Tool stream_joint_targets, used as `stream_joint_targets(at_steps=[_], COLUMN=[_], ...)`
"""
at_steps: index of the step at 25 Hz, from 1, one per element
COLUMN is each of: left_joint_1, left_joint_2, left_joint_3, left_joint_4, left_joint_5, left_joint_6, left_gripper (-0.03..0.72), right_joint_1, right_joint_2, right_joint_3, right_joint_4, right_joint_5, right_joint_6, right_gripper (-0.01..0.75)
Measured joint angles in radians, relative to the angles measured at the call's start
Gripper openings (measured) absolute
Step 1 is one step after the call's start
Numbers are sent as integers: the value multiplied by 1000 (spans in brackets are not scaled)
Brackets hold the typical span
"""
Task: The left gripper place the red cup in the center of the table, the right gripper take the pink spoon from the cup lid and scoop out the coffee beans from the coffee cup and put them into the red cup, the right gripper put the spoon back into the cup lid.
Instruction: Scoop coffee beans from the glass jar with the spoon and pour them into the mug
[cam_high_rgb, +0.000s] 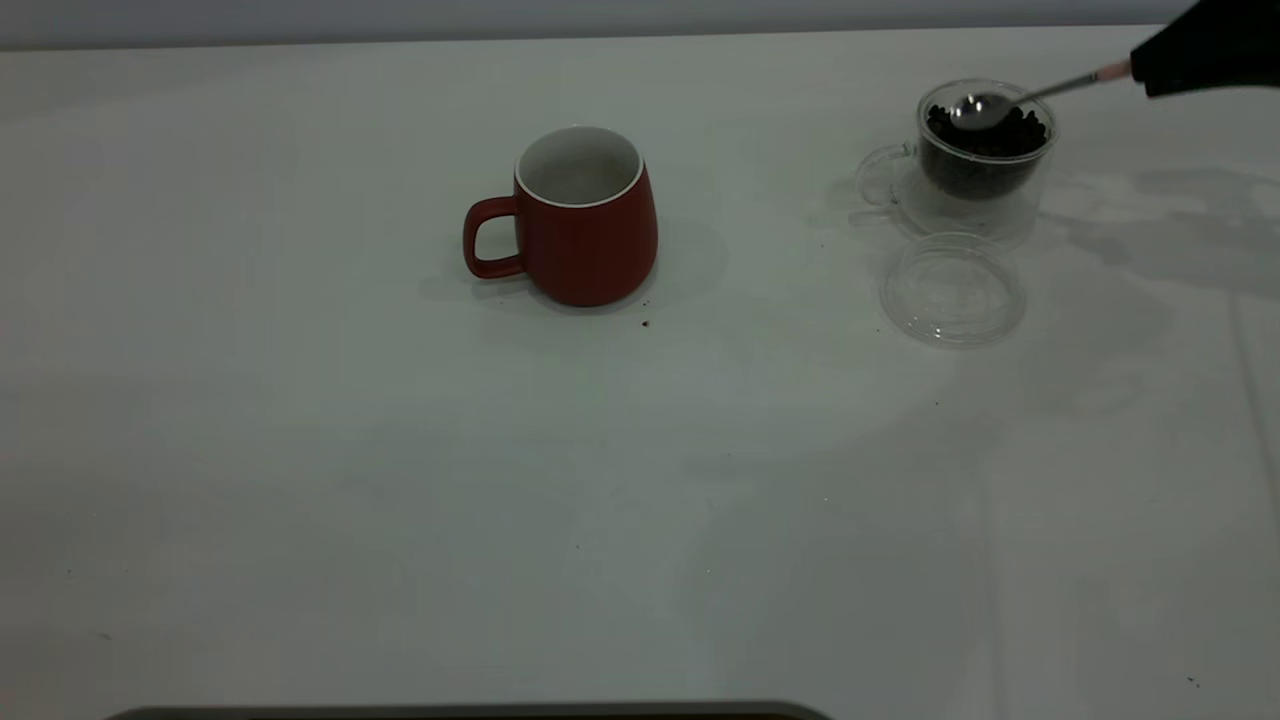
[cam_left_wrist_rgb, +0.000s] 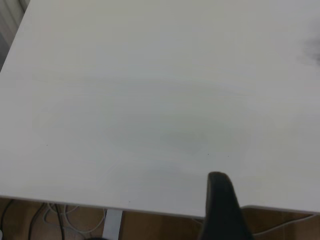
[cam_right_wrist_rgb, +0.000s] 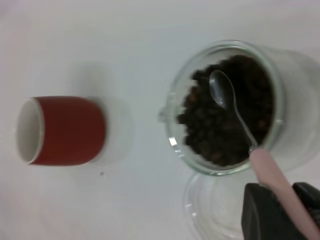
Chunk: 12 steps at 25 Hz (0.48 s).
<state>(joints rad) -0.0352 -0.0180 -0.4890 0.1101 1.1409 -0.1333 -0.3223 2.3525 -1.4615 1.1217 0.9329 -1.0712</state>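
Note:
The red cup (cam_high_rgb: 585, 220) stands upright near the middle of the table (cam_high_rgb: 400, 480), handle to the left, its white inside showing no beans; it also shows in the right wrist view (cam_right_wrist_rgb: 62, 131). The clear coffee cup (cam_high_rgb: 985, 160) at the back right holds the coffee beans (cam_high_rgb: 990, 135). My right gripper (cam_high_rgb: 1150, 75) is shut on the pink spoon (cam_high_rgb: 1040, 92) and holds its silver bowl just above the beans (cam_right_wrist_rgb: 225, 120); the spoon's bowl (cam_right_wrist_rgb: 220, 90) is empty. The cup lid (cam_high_rgb: 953, 290) lies empty in front of the coffee cup. The left gripper is not in the exterior view; one black finger (cam_left_wrist_rgb: 222, 210) shows at the table's edge.
A few dark specks lie on the table, one by the red cup's base (cam_high_rgb: 645, 323). A dark strip (cam_high_rgb: 470, 712) runs along the near edge. The left wrist view shows bare tabletop (cam_left_wrist_rgb: 150, 100) with cables below the edge.

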Motion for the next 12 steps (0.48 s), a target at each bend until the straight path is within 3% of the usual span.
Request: stream_joint_targets(at_steps=[12], left_joint_1=[0], left_joint_2=[0], left_joint_3=[0], left_joint_4=[0], left_joint_5=[0], left_joint_6=[0], left_gripper=[538], right_joint_1=[0], right_joint_2=[47], right_joint_3=[0], right_joint_4=[4], right_joint_5=[11], right_joint_6=[28], right_gripper=[101])
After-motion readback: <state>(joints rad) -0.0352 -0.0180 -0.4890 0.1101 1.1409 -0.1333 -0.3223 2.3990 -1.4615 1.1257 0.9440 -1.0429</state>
